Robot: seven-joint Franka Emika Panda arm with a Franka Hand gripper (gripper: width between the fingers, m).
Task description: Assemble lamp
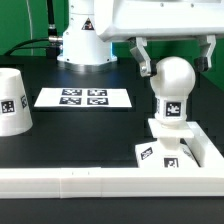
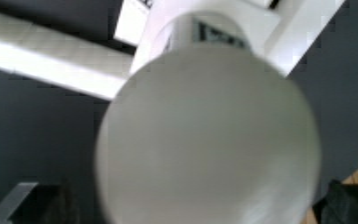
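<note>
Bulb (image 1: 172, 92) upright on base (image 1: 186, 150), base beside rail (image 1: 80, 181), likely for bracing. Tool (image 1: 177, 67) open, straddling bulb head, not gripping. Shade (image 1: 12, 100) well apart on worktop (image 1: 85, 135).

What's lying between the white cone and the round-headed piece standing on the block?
The marker board, flat on the table between the shade and the bulb; only the exterior view shows it.
</note>
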